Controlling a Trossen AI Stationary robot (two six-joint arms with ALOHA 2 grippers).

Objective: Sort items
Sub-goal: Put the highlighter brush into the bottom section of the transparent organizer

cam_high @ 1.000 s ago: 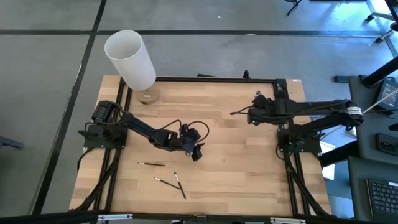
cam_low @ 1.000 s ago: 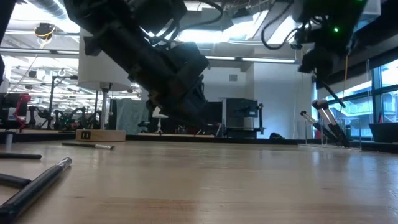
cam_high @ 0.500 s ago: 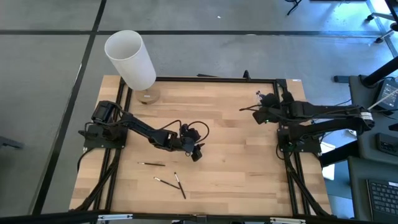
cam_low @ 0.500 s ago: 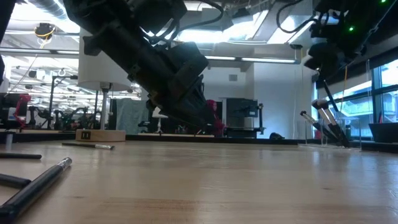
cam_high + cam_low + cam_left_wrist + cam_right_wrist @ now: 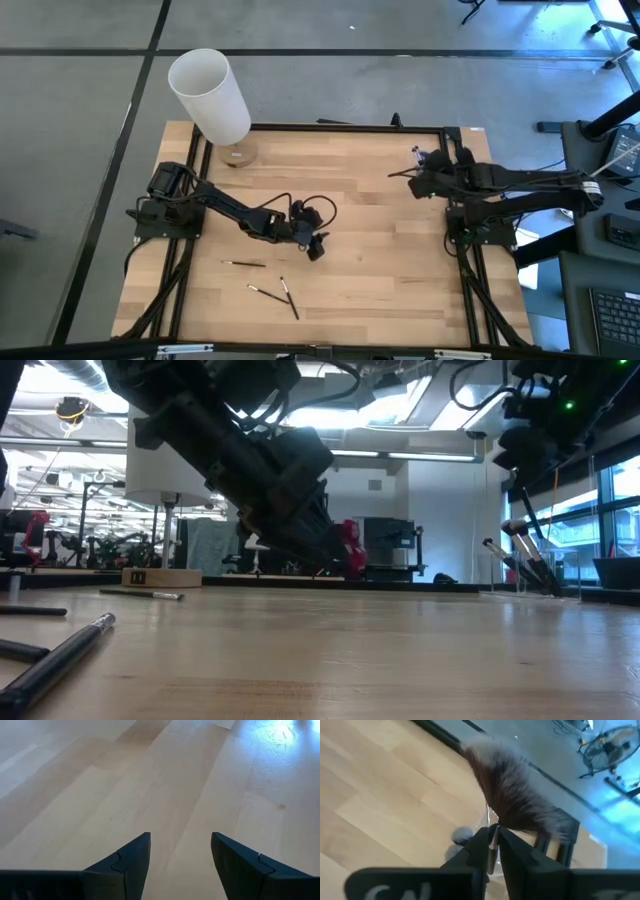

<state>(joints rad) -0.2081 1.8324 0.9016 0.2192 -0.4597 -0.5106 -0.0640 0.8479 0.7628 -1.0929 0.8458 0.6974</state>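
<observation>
Three slim dark makeup brushes lie flat near the table's near-left part: one (image 5: 243, 264), a second (image 5: 265, 292) and a third (image 5: 289, 297). One of them shows close up in the low view (image 5: 60, 652). My left gripper (image 5: 318, 246) hovers open over bare wood at mid-table (image 5: 180, 855). My right gripper (image 5: 418, 180) is by the far right corner, above the table (image 5: 527, 452), shut on another brush (image 5: 492, 842). More brushes (image 5: 522, 560) stand tilted in a clear holder there. My right gripper pinches a thin brush between its two fingers at the metal collar (image 5: 493, 836) just under the tuft. The brown, pale-tipped tuft (image 5: 512, 795) fans out beyond the fingertips. The brush is lifted clear of the table and runs along the fingers.
A big white cylinder (image 5: 210, 95) tilts over a round wooden base (image 5: 238, 155) at the far left corner. A dark frame (image 5: 340, 128) borders the table. Bare wood (image 5: 380, 250) stretches between the arms.
My right gripper has kept its brush near the far right corner, staying shut on it. My left arm and the brushes on the table have kept still.
</observation>
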